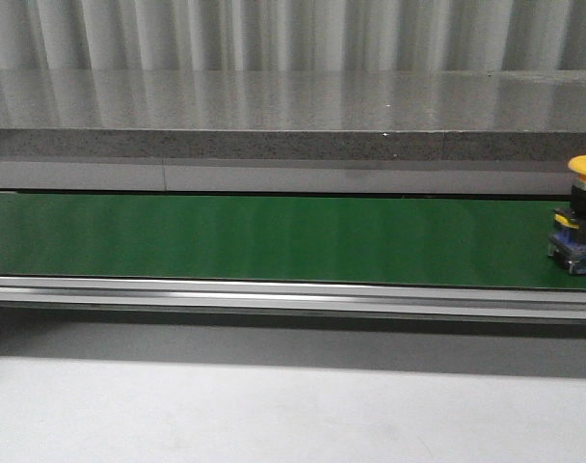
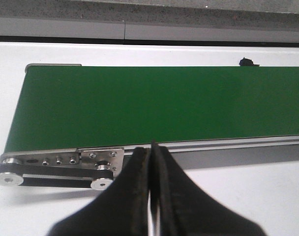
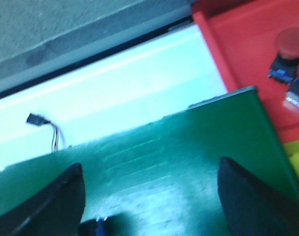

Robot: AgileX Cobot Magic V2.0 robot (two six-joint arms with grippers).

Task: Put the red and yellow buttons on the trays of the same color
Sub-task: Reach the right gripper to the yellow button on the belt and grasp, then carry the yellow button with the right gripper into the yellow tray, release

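A yellow button (image 1: 584, 214) with a yellow cap, black body and blue base stands on the green conveyor belt (image 1: 274, 236) at the far right of the front view. Neither gripper shows in that view. My right gripper (image 3: 150, 164) is open and empty above the belt's end. A dark blue part (image 3: 98, 227) shows at the edge between its fingers; I cannot tell what it is. The red tray (image 3: 228, 44) holds two red buttons (image 3: 292, 42) beyond the belt end. A corner of the yellow tray (image 3: 298, 160) shows beside it. My left gripper (image 2: 152, 147) is shut and empty over the white table.
The belt's other end with its metal bracket and pulleys (image 2: 98, 167) lies in front of the left gripper. A small black connector with wires (image 3: 41, 123) lies on the white table behind the belt. A grey stone ledge (image 1: 274, 145) runs behind the conveyor.
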